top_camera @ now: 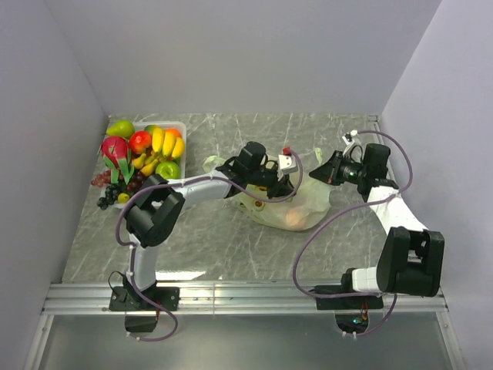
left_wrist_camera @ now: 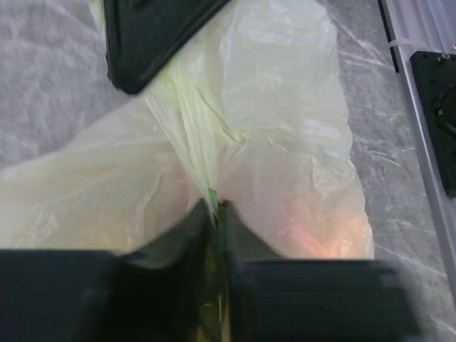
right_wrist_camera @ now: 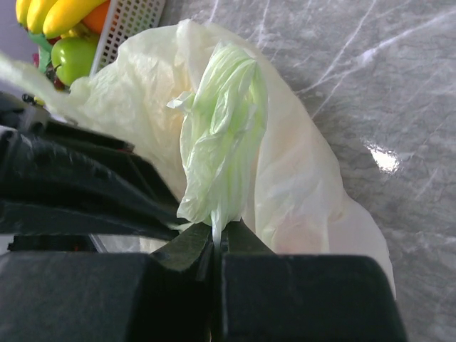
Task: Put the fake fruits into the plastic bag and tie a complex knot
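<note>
Green bag (top_camera: 312, 204) is pinched in the left fingers (left_wrist_camera: 196, 228) and the right fingers (right_wrist_camera: 196, 249), both shut tight on it; pull gently so nothing rips

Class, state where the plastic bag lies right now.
In the top view the plastic bag lies centre-right, held by the left gripper and right gripper, right of the fruit tray.

Through the bag (left_wrist_camera: 285, 142) some of the fruit (left_wrist_camera: 313, 235) inside showed only as an orange-pink glow, kind unclear. The left gripper's (left_wrist_camera: 216, 206) fingers (left_wrist_camera: 299, 299) were blurred and cut off by the bottom edge. In the right wrist view the bananas (right_wrist_camera: 50, 13) ran off the top edge.
</note>
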Motion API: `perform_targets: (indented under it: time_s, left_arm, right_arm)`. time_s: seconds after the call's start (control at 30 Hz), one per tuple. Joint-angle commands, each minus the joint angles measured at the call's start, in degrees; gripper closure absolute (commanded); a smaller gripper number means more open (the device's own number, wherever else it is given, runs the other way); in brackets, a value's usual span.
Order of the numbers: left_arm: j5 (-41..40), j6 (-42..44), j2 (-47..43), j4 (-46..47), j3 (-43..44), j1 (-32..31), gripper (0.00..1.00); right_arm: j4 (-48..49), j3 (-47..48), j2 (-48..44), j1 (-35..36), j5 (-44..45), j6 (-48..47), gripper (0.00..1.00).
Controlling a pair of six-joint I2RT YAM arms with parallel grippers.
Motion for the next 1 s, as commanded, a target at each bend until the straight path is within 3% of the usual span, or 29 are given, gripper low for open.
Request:
perform_targets:
  time_s: [0.0, 0.2, 0.27, 0.33, 0.37, 0.4, 0.43, 0.57, 0.7, 0.8, 0.83, 0.93, 0.97]
  left_arm:
    - [-0.9, 0.9, 0.2, 1.8, -1.2, 0.1, 0.91]
    - [-4.5, -1.5, 3.0, -0.5, 0.3, 0.6, 0.99]
    - [-4.0, -3.4, 3.0, 0.2, 0.7, 1.0, 0.99]
    - [-3.6, -5.1, 3.1, 0.5, 1.4, 1.1, 0.99]
    - [-3.3, -5.5, 3.1, 0.4, 2.3, 1.2, 1.0]
    - [-3.0, -5.9, 3.0, 0.5, 2.6, 1.1, 1.0]
    - [-3.0, -6.6, 2.9, 1.0, 2.8, 1.3, 0.99]
    - [-2.3, -7.1, 2.6, 1.0, 3.0, 1.4, 0.99]
    - [-2.1, -7.8, 2.0, 1.7, 2.6, 1.4, 0.99]
    - [-2.1, -8.9, 1.6, 2.8, 1.8, 1.4, 1.0]
    - [-1.8, -8.8, 1.6, 2.7, 1.7, 1.3, 1.0]
    - [-0.4, -7.8, 1.9, 1.8, 1.6, 0.9, 0.99]
    - [-0.4, -7.1, 2.0, 0.4, 1.6, 0.7, 0.99]
  right_arm:
    - [6.6, 3.1, 1.7, 0.3, 1.9, 3.8, 1.0]
    - [12.2, 4.6, 6.1, 0.8, -1.0, 11.7, 0.97]
    - [12.7, 4.2, 5.6, 0.8, -4.5, 13.9, 0.74]
    - [9.1, 3.4, 4.0, 0.4, -5.5, 10.6, 0.62]
    - [7.7, 2.0, 1.5, 0.3, -5.8, 9.0, 0.5]
    - [5.4, 1.1, 0.1, -0.2, -5.9, 7.6, 0.43]
    - [4.5, 0.0, -2.6, -1.1, -6.3, 4.9, 0.38]
    - [-3.0, -3.4, -6.8, -1.4, -6.3, -5.2, 0.34]
    - [-5.6, -5.8, -7.8, -1.4, -1.4, -8.6, 0.34]
    - [-1.2, -7.5, -7.3, -1.3, 2.4, -6.5, 0.45]
    - [0.5, -7.9, -6.7, -1.1, 4.0, -5.6, 0.63]
    - [5.0, -6.0, -3.6, 1.8, 5.6, -3.0, 0.87]
    - [6.2, -4.0, -2.7, 2.6, 5.9, -2.0, 0.9]
